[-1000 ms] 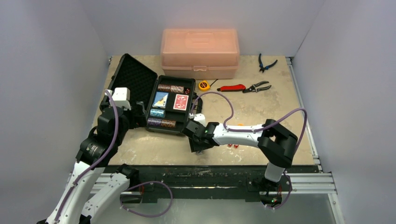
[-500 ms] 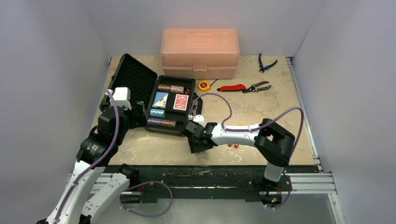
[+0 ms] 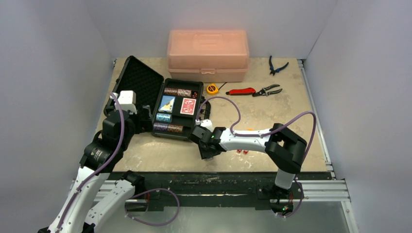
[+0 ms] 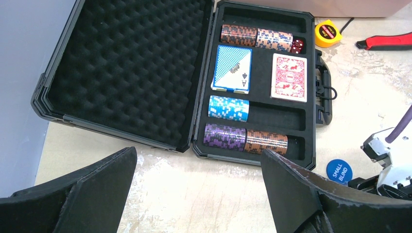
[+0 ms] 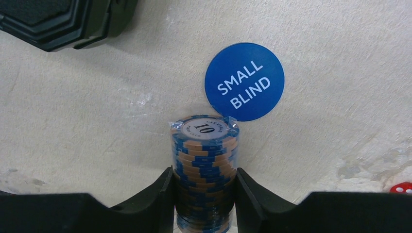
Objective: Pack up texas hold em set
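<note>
Chips (image 5: 204, 145) stand pinched in the right gripper (image 5: 204, 175) near the case (image 4: 131, 73); left gripper (image 4: 197, 154) gapes wide, holding nothing.

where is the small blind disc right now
Right wrist view: the disc lies flat on the table, just beyond the chip stack in the right pincer, off the near right corner of the case.

Place: robot test bench in a lab or workshop
Enclosure: plain grey panels (image 3: 53, 58) close in three sides
Surface: scuffed beige tabletop (image 3: 272, 116), aluminium rail (image 3: 320, 190) along the near edge
Rig: left arm (image 3: 104, 145) and right arm (image 3: 252, 140), purple cables looped along both
Tools: pliers (image 3: 267, 90), blue-handled cutters (image 3: 277, 65), yellow tape measure (image 3: 212, 89)
</note>
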Action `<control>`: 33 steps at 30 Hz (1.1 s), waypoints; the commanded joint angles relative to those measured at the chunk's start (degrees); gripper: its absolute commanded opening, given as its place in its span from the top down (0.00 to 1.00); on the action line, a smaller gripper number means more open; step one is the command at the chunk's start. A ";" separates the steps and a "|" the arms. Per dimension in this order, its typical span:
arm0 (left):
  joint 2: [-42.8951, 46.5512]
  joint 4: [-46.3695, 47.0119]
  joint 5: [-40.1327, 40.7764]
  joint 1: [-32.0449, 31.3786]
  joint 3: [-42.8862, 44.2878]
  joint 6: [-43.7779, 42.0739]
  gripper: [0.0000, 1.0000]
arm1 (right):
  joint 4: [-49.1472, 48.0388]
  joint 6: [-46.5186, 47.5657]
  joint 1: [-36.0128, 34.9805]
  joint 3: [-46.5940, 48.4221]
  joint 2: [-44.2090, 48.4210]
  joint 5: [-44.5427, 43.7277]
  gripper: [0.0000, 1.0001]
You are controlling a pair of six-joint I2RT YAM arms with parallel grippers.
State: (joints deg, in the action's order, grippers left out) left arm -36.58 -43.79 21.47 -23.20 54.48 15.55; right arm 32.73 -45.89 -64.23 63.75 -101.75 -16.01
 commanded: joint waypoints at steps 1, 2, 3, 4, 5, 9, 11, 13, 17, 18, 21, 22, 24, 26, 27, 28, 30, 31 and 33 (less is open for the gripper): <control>-0.16 1.52 0.58 0.44 0.37 0.18 0.00 | 0.56 2.18 -0.20 2.62 1.49 -1.21 0.70; -0.22 1.56 0.59 0.44 0.37 0.18 0.00 | 0.61 2.79 -0.20 3.06 1.74 -0.81 0.76; -0.29 1.53 0.59 0.44 0.37 0.21 0.00 | 0.42 3.53 -0.20 3.39 2.00 -0.04 0.80; -0.33 1.55 0.54 0.44 0.37 0.11 0.00 | 0.14 4.34 -0.20 3.67 2.33 0.53 0.84; -0.34 1.57 0.50 0.44 0.37 0.10 0.00 | 0.06 4.99 -0.20 4.12 2.83 0.57 0.90; -0.42 1.68 0.57 0.43 0.20 0.03 0.00 | 0.04 8.30 -0.20 5.59 4.01 -0.03 1.00; -0.50 1.61 0.59 0.44 0.19 -0.04 0.00 | 0.37 10.03 -0.20 6.12 4.60 -1.20 1.00; -0.43 1.75 0.56 0.44 0.19 -0.07 0.00 | 1.01 11.88 -0.13 6.83 5.21 -2.75 1.00; -0.42 2.07 0.50 0.44 0.02 -0.18 0.00 | 1.67 16.90 -0.11 8.11 6.67 -7.00 1.00; -0.42 2.18 0.42 0.44 0.01 -0.25 0.00 | 1.79 17.44 -0.12 8.34 7.11 -8.05 1.00; -0.42 2.45 0.41 0.39 -0.16 -0.30 0.00 | 1.03 20.32 -0.11 8.45 9.04 -12.34 1.00; -0.47 2.52 0.41 0.43 -0.24 -0.34 0.00 | 0.49 21.48 -0.15 8.37 9.78 -13.47 1.00; -0.58 2.60 0.41 0.44 -0.20 -0.41 0.00 | -1.03 24.11 -0.11 7.92 11.33 -15.53 1.00; -0.76 2.57 0.56 0.39 -0.25 -0.41 0.00 | -4.09 27.79 -0.11 6.56 13.13 -17.81 1.00; -0.82 2.57 0.65 0.43 -0.25 -0.39 0.00 | -5.74 29.75 -0.11 5.75 14.42 -19.23 1.00; -0.86 2.55 0.69 0.44 -0.25 -0.33 0.00 | -7.56 31.75 -0.11 5.05 15.31 -20.40 1.00; -0.86 2.62 0.76 0.44 -0.29 -0.42 0.00 | -10.54 35.55 0.16 4.40 16.81 -21.84 1.00; -0.86 2.75 0.76 0.44 -0.33 -0.48 0.00 | -11.45 36.95 0.61 4.56 17.35 -21.76 1.00; -0.86 2.89 0.72 0.44 -0.41 -0.57 0.00 | -12.73 39.03 2.19 5.29 17.99 -21.11 1.00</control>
State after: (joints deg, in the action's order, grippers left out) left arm -37.39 -43.77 21.47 -23.20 54.46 15.46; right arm 28.56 -14.90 -63.79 67.90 -87.29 -32.40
